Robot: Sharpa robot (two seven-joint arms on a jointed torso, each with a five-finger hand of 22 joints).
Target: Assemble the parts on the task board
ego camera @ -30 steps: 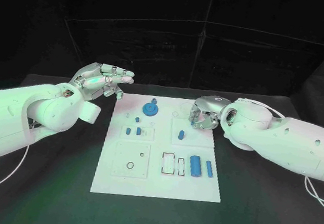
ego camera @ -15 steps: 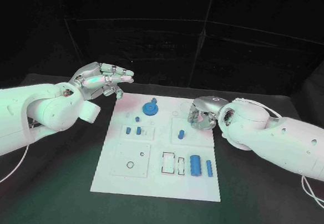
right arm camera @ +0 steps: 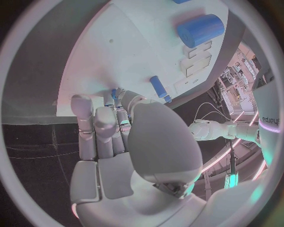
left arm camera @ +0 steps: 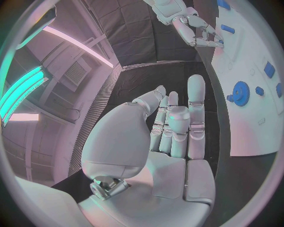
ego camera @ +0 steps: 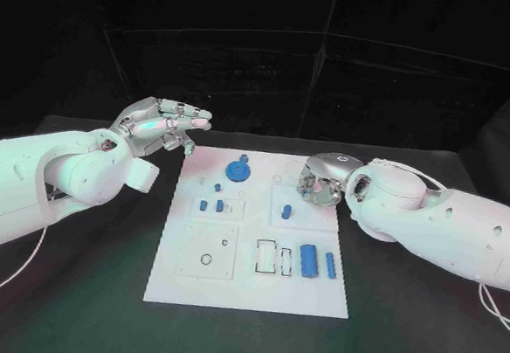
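Note:
The white task board (ego camera: 248, 273) lies mid-table. On it are a blue gear (ego camera: 239, 172), small blue pegs (ego camera: 210, 206), a blue piece (ego camera: 287, 212), a thick blue cylinder (ego camera: 307, 261) and a thin blue bar (ego camera: 329, 266). My right hand (ego camera: 318, 178) hovers over the board's far right edge with its fingers curled down. In the right wrist view its fingertips pinch a small blue part (right arm camera: 113, 93) just above the board (right arm camera: 136, 42). My left hand (ego camera: 160, 126) hangs off the board's far left corner, empty, with its fingers (left arm camera: 177, 118) loosely extended.
Rectangular slots (ego camera: 272, 258) and a round hole (ego camera: 206, 260) show in the board's near half. Black table (ego camera: 414, 321) surrounds the board. The left wrist view shows the gear (left arm camera: 240, 91) and my right hand (left arm camera: 198, 28) across the board.
Both hands stay where they were; the right forearm has shifted only slightly.

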